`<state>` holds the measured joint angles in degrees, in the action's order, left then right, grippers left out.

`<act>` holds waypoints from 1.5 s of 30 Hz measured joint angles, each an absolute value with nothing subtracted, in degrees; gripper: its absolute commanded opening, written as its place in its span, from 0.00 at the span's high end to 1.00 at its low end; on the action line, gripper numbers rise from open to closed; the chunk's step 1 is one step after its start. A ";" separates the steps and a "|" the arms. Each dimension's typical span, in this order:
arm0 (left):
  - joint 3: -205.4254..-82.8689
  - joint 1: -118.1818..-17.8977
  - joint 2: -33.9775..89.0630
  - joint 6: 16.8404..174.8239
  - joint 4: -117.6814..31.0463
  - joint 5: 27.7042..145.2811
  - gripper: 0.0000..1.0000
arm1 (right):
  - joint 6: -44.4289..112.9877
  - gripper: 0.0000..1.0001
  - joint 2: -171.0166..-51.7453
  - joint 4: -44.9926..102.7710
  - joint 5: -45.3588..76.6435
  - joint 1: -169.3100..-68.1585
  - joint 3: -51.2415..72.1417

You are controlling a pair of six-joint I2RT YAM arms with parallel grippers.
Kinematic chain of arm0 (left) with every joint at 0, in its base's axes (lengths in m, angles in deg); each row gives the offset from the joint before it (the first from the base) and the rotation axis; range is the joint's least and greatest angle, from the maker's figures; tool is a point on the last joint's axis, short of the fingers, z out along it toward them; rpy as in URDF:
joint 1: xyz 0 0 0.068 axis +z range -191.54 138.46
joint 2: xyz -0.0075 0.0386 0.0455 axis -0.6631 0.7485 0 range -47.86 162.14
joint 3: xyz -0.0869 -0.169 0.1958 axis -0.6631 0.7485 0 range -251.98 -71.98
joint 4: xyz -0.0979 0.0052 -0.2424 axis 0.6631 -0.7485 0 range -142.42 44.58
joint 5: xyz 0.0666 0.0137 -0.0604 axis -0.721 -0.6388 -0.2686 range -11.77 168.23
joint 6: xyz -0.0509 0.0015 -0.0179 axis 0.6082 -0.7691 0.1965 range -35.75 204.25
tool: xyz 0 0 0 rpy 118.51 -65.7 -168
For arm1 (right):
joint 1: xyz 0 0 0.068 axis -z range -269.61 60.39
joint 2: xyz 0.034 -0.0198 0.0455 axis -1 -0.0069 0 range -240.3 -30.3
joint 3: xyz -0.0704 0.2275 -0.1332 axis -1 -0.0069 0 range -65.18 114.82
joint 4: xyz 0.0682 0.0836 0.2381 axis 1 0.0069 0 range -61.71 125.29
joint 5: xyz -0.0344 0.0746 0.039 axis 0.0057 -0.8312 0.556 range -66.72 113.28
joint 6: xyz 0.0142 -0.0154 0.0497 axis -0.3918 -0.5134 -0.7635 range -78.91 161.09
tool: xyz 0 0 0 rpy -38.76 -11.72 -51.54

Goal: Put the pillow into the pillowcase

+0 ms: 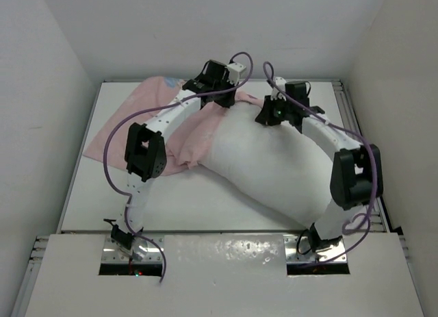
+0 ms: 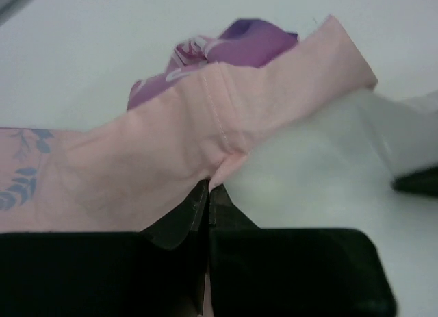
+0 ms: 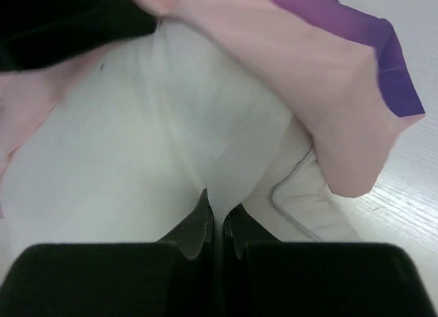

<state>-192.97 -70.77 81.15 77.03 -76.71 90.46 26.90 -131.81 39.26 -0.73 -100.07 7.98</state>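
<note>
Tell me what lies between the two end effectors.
The top view shows the far end of the pillow there, partly under the pink hem of the pillowcase; the left end effector pinches that hem, the right end effector the pillow.

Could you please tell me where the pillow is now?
In the top view the pillow lies slantwise on the right half of the table, its far end against the pink pillowcase spread to its left.

— What stands round the white table?
— Plain white walls: the twelve o'clock wall, the nine o'clock wall and the three o'clock wall.
— And at six o'clock?
— A glossy white board spans the near edge. A metal rail runs along the table's three o'clock side.
</note>
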 measured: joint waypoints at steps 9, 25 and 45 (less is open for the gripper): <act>-198.32 -71.67 76.62 75.63 -81.80 93.17 1.00 | 31.58 1.00 -113.04 33.05 10.97 -113.70 -5.33; -199.17 -79.12 73.17 67.08 -91.46 105.52 1.00 | 21.87 1.00 -109.24 25.11 30.55 -117.99 -10.29; -197.67 -78.40 72.38 66.49 -88.53 105.30 0.00 | -1.06 0.17 -120.21 27.98 29.72 -103.80 -4.91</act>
<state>-197.67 -78.40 72.38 66.49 -88.53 105.30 -1.06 -120.21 27.98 29.72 -103.80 -4.91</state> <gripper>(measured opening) 0.977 0.556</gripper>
